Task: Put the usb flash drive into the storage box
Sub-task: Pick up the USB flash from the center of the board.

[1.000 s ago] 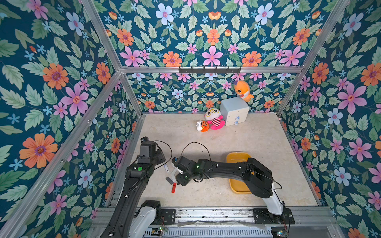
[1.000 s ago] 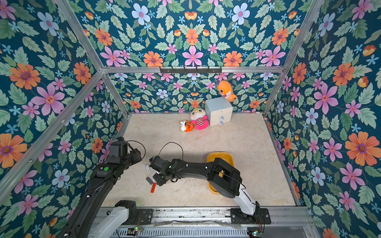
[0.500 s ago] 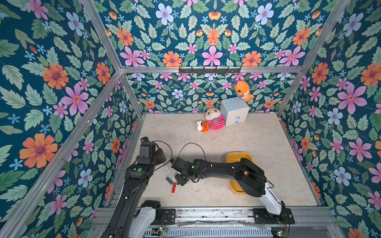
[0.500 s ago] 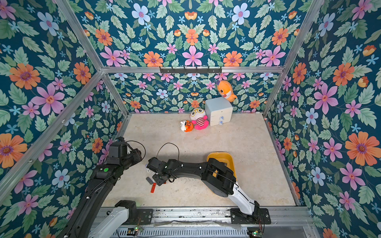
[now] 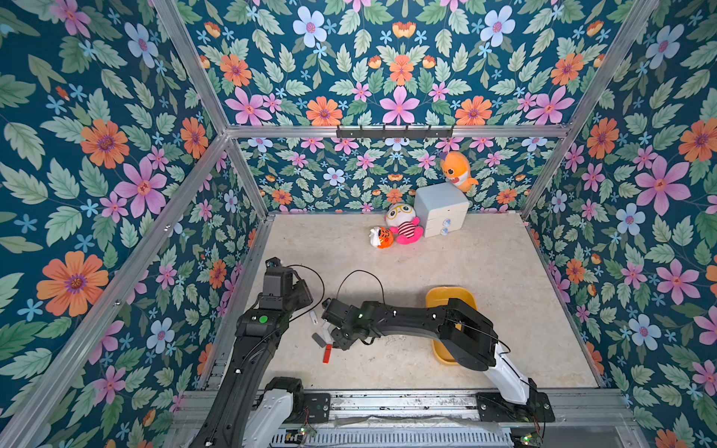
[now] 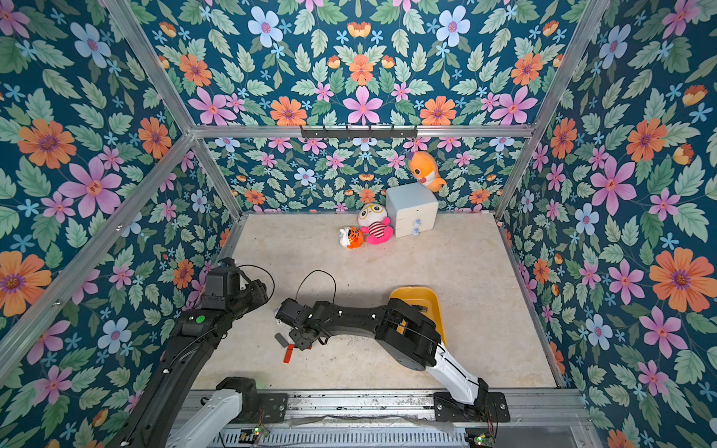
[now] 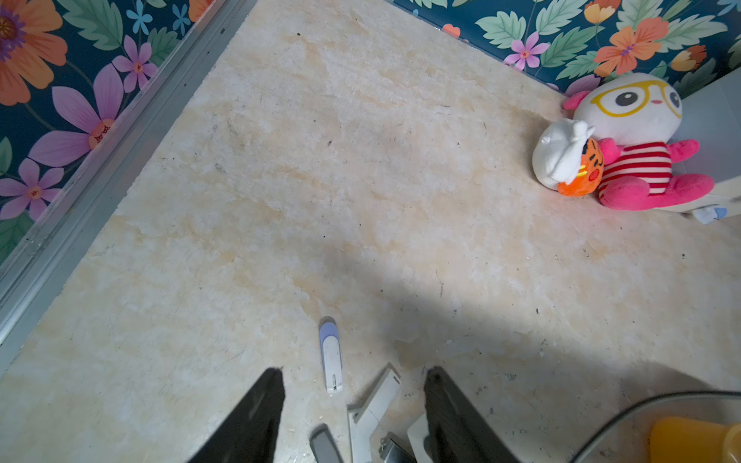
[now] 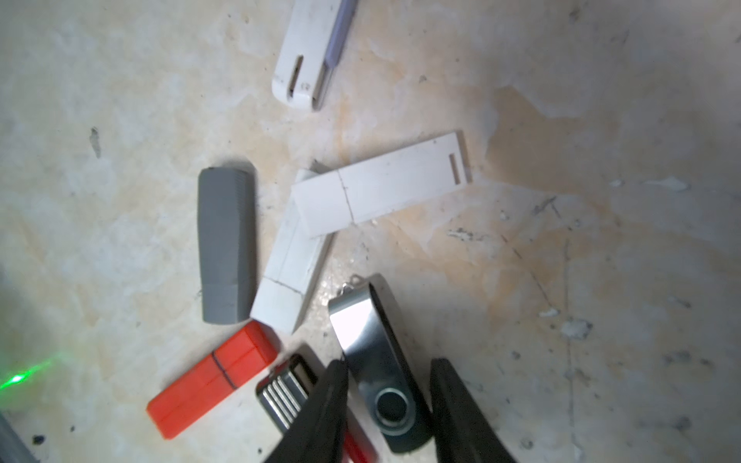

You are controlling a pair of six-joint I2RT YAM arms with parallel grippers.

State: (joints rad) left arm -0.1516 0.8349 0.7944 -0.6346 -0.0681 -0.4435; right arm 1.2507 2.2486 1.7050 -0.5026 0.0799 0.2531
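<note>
Right end effector [image 8: 389,362] straddled swivel drive [image 8: 365,332], clamp unclear; left end effector [image 7: 355,371] apart, empty. Risk was snagging ribbed drive [image 8: 286,391] just beside swivel drive.

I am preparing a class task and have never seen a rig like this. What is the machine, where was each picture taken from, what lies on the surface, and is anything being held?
The machine is two robot arms, a black left arm and black right arm, beside a beige stone-patterned table. Both top views look down from two overhead cameras; each wrist view comes from a camera on an arm. Small USB flash drives lie clustered: a grey plastic drive, a red plastic drive, white plastic drives. The right tool straddles a black-and-silver swivel flash drive; whether it pinches it yet is unclear. The left tool is open, empty. The shallow mustard-yellow plastic tray is the storage box.
</note>
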